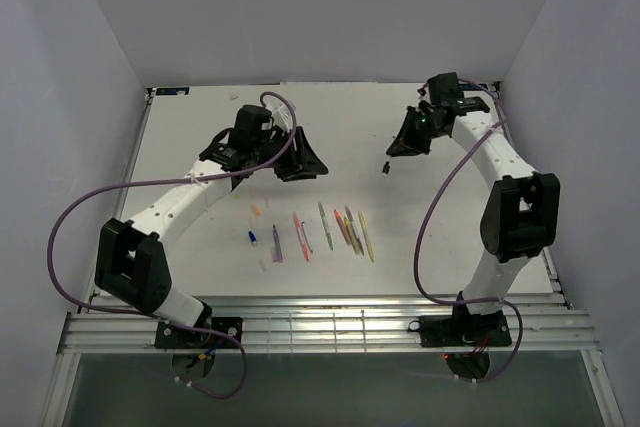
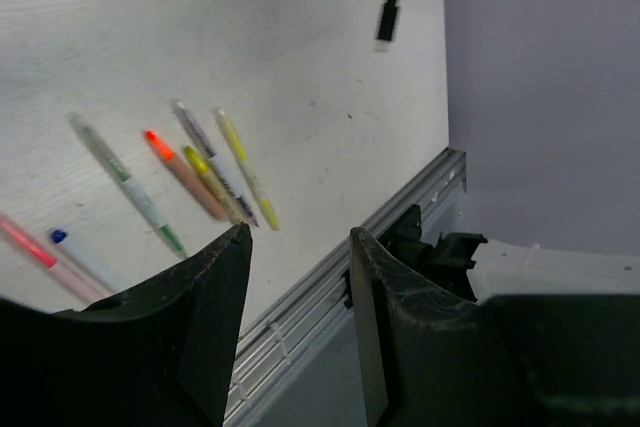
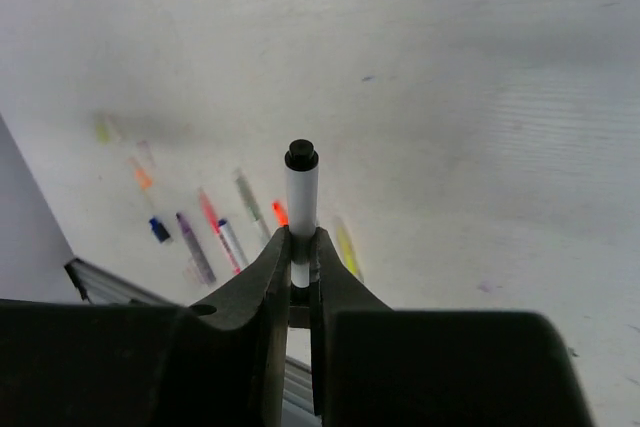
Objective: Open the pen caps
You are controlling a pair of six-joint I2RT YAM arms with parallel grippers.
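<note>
Over a white table (image 1: 340,127), the left gripper (image 2: 297,242) is hanging just behind the row of pens (image 1: 305,242), its fingers about half open and gripping nothing. Just left of that row, two loose pen caps are lying apart from each other: an orange cap (image 1: 256,211) toward the far side and a blue cap (image 1: 254,238) nearer the arms' bases. Within the row, a purple pen (image 1: 277,244), a red pen (image 1: 298,225), a green pen (image 1: 324,227), an orange pen (image 1: 342,227) and a yellow pen (image 1: 366,238) are lying side by side, close together. Behind the row and to its right, the right gripper (image 3: 300,242) is clenching a white pen (image 3: 302,192) near one end, the pen's black tip pointing away from the fingers. Whether that tip is a cap cannot be told.
</note>
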